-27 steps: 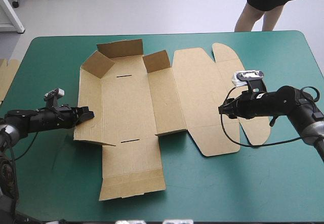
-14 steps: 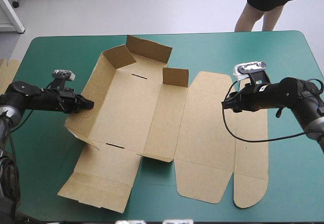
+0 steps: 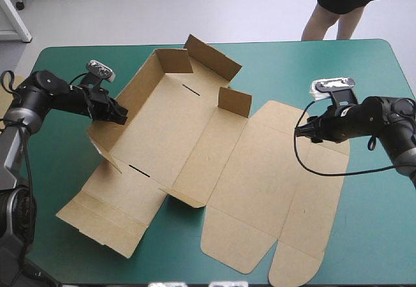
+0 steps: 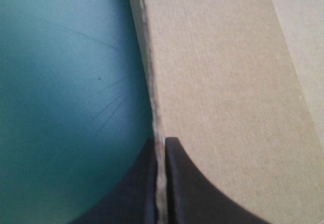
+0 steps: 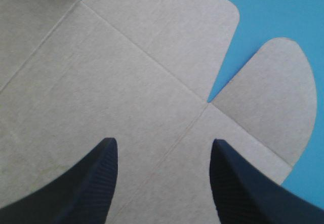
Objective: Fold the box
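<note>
From the high view, the brown box (image 3: 169,131) lies askew on the teal-green table (image 3: 364,235) with its tray half formed: the end wall and corner tabs ahead of the left gripper (image 3: 120,115) stand up, and that gripper has the near side wall by its edge, tipped up off the cover. The right gripper (image 3: 300,131) hovers over the flat lid panel, well apart from the tray. Over to the left wrist view: the left gripper (image 4: 160,140) is pinched nearly closed, with the wall's raw edge running straight out from between the black fingers, board on one side and bare cover on the other. A firm hold on the box, that. On the right wrist view, the right gripper (image 5: 163,142) stands part open and holds nothing. Lid board lies under it, a crease passes between the fingers, and two rounded flaps sit just ahead. I'd call this the box-turning step, early in the job. Next, the left needs to keep turning the box clockwise by that wall while the right stays hovering clear.
</note>
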### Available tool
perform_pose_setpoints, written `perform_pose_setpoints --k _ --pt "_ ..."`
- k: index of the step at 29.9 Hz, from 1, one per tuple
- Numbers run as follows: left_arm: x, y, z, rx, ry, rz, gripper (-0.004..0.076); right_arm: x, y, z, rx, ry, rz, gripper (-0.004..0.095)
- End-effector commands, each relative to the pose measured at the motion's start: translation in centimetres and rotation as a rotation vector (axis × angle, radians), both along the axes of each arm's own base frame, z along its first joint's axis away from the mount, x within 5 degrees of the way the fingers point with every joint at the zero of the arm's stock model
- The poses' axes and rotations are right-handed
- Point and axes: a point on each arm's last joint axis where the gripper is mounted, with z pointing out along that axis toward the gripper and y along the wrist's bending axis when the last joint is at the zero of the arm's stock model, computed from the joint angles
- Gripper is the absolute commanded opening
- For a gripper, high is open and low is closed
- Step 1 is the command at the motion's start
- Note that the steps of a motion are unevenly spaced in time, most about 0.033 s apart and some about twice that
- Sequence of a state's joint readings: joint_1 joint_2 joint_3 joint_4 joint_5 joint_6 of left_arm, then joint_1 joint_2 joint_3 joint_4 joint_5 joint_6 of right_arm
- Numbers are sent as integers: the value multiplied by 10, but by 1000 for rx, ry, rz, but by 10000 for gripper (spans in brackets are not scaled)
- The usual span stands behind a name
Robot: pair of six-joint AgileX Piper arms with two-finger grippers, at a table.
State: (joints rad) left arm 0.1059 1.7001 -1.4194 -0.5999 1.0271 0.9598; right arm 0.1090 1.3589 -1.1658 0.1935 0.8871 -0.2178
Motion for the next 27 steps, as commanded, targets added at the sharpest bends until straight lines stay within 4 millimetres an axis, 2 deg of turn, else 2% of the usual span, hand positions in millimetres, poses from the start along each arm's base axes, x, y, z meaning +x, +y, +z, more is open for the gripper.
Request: perform_pose_setpoints --k 1,4,10,16,20,24,27 --pt "5 -16 32 22 -93 -23 -10 1 -19 14 -1 -41 -78 509" --pt "12 -28 38 81 -120 -74 -10 2 -25 16 30 -44 -110 509" --pt "30 -38 50 243 -180 -163 -6 2 -22 18 68 -47 -90 509" --pt "45 -47 58 286 -212 -276 8 1 -19 18 94 -41 -79 509" --pt "54 -52 68 349 -300 -380 8 0 -18 18 104 -32 -71 509" --pt "55 -72 88 370 -427 -426 8 0 -17 18 117 -34 -61 509" --pt "51 -91 95 378 -460 -463 8 0 -17 18 113 -37 -58 509"
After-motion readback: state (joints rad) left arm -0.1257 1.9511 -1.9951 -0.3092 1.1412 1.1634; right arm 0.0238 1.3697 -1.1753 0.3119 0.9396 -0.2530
